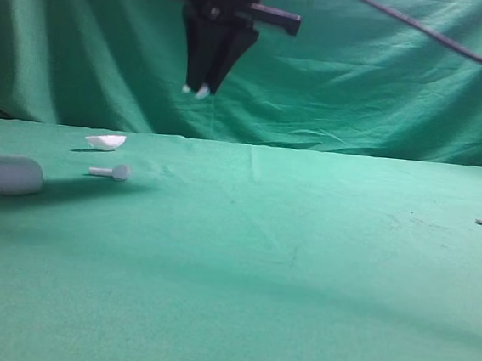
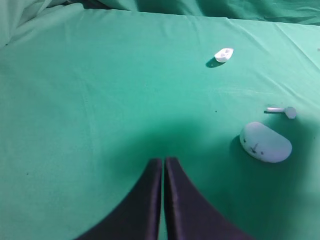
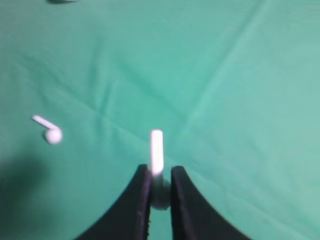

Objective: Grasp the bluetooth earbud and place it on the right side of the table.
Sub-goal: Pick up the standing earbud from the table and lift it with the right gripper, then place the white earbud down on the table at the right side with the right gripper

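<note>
Currently the tiny, light, slippery white plastic bluetooth earbud (image 3: 156, 150) is being pinched at its rounded head by the right gripper (image 3: 160, 192), stem protruding.

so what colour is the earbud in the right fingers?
White earbud; clearest in the right wrist view.

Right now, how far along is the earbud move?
Done: the right pincer has gripped the bluetooth earbud and hangs lifted above the table. In hand: carrying it; it hangs left of centre. Left: move right and set it down. The other earbud and case lie at left.
</note>
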You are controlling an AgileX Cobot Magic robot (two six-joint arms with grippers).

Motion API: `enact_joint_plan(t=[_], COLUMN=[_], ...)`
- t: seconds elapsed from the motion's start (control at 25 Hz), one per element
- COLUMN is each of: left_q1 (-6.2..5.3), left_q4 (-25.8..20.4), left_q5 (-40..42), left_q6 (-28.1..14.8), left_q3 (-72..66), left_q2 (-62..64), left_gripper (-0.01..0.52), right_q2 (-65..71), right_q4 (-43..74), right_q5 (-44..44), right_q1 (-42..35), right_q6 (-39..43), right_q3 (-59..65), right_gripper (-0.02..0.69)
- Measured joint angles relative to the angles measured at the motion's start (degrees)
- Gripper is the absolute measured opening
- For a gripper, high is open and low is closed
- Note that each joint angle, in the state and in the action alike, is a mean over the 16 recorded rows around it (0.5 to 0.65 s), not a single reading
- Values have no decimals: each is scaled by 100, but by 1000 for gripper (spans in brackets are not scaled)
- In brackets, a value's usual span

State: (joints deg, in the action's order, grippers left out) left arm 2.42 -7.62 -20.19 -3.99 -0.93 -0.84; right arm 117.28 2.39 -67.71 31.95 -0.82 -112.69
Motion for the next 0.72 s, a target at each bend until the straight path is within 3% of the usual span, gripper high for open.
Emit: enact_joint_plan(t=[0.44, 0.72], left_q1=[0, 0], left_q4=[0, 0], left_q5=[0, 0], left_q6=[0, 0], left_q3=[0, 0], left_q2=[0, 0], left_gripper=[0, 0], right_q2=[-1852, -2196], right_q4=[17, 17], right_q5=[1550, 2751], right_q1=[-1328, -1846], right_q6=[328, 522], right_q3=[3581, 5323], right_gripper=[85, 85])
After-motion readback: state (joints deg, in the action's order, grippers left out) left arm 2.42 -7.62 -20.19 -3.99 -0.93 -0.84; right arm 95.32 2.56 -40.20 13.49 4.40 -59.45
